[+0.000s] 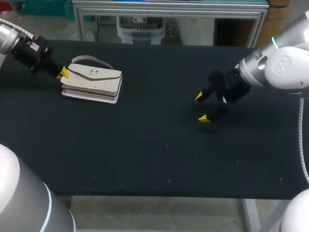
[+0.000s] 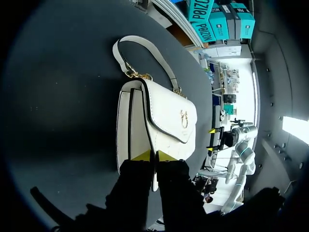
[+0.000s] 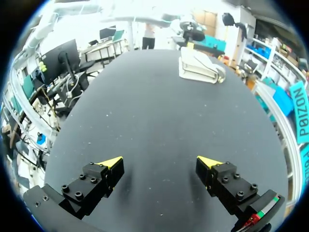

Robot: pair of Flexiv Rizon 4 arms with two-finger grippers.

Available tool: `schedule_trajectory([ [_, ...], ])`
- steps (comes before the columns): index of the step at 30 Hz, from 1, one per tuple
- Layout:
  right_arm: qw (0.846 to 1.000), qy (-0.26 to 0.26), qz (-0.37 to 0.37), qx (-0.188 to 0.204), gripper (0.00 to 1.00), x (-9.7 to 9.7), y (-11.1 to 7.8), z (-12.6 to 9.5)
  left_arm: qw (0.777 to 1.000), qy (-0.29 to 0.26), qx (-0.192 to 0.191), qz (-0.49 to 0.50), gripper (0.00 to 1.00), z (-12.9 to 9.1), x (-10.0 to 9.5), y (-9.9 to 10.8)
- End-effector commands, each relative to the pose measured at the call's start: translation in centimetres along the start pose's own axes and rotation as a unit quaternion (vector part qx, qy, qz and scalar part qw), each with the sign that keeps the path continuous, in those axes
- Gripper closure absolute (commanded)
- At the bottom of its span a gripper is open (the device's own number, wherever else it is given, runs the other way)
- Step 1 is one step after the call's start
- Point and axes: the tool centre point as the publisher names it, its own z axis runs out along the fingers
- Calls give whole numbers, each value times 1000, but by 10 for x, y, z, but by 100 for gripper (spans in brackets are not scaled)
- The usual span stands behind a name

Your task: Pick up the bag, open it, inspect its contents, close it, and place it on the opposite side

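Observation:
The white bag [image 1: 93, 83] lies flat on the black table [image 1: 141, 147] at the far left, its flap with a gold clasp [image 2: 184, 118] facing up and its handle [image 2: 145, 46] resting on the table behind it. My left gripper [image 1: 63, 73] is at the bag's left end. In the left wrist view its yellow fingertips [image 2: 141, 155] stand close together with the thin edge of the bag's front panel pinched between them. My right gripper [image 1: 202, 107] hovers open over the table right of the middle, nothing between its fingers [image 3: 110, 163]. The bag [image 3: 198, 65] lies far ahead of it.
Black tabletop stretches between the bag and the right gripper and along the front edge [image 1: 154, 193]. No other objects lie on it.

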Motion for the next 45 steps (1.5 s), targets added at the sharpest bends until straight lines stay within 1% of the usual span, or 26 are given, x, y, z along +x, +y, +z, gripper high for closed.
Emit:
schedule_trajectory([
  [1, 1000, 0, -1, -1, 0, 0, -1, 0, 991, 13, 135, -21, 100, 28, 16, 19],
  [2, 1000, 0, -1, -1, 0, 0, -1, 0, 990, 13, 138, -17, 100, 35, 20, 25],
  [4, 1000, 0, -1, -1, 0, 0, -1, 0, 987, 18, 159, -20, 100, 48, 29, 33],
  [5, 1000, 0, -1, -1, 0, 0, -1, 0, 987, 23, 159, -14, 100, 53, 33, 37],
  [6, 1000, 0, -1, -1, 0, 0, -1, 0, 985, 22, 171, -15, 100, 59, 37, 40],
  [8, 1000, 0, -1, -1, 0, 0, -1, 0, 985, 22, 171, -7, 100, 73, 44, 49],
  [10, 1000, 0, -1, -1, 0, 0, -1, 0, 984, 13, 176, -5, 100, 87, 50, 50],
  [14, 1000, 0, -1, -1, 0, 0, -1, 0, 982, 19, 188, -11, 100, 107, 64, 55],
  [15, 1000, 0, -1, -1, 0, 0, -1, 0, 981, 25, 191, -20, 100, 110, 67, 56],
  [16, 1000, 0, -1, -1, 0, 0, -1, 0, 978, 25, 206, -24, 100, 113, 70, 55],
  [19, 1000, 0, -1, -1, 0, 0, -1, 0, 972, 48, 224, -45, 100, 118, 78, 55],
  [20, 1000, 0, -1, -1, 0, 0, -1, 0, 969, 50, 237, -42, 100, 121, 80, 55],
  [21, 1000, 0, -1, -1, 0, 0, -1, 0, 969, 54, 240, -41, 100, 123, 83, 57],
  [22, 1000, 0, -1, -1, 0, 0, -1, 0, 970, 57, 234, -42, 100, 126, 85, 58],
  [24, 1000, 0, -1, -1, 0, 0, -1, 0, 967, 56, 246, -39, 100, 131, 89, 60],
  [25, 1000, 0, -1, -1, 0, 0, -1, 0, 968, 57, 241, -38, 100, 135, 91, 61],
  [28, 1000, 0, -1, -1, 0, 0, -1, 0, 967, 54, 246, -34, 100, 146, 96, 65],
  [29, 1000, 0, -1, -1, 0, 0, -1, 0, 970, 52, 237, -30, 100, 150, 97, 65],
  [30, 1000, 0, -1, -1, 0, 0, -1, 0, 969, 47, 240, -26, 100, 155, 99, 65],
  [33, 1000, 0, -1, -1, 0, 0, -1, 0, 972, 46, 228, -20, 100, 164, 105, 67],
  [40, 1000, 0, -1, -1, 0, 0, -1, 0, 978, 47, 204, -1, 100, 174, 118, 70],
  [43, 1000, 0, -1, -1, 0, 0, -1, 0, 981, 48, 186, 11, 100, 178, 121, 71],
  [45, 1000, 0, -1, -1, 0, 0, -1, 0, 985, 52, 165, 18, 100, 180, 123, 72],
])
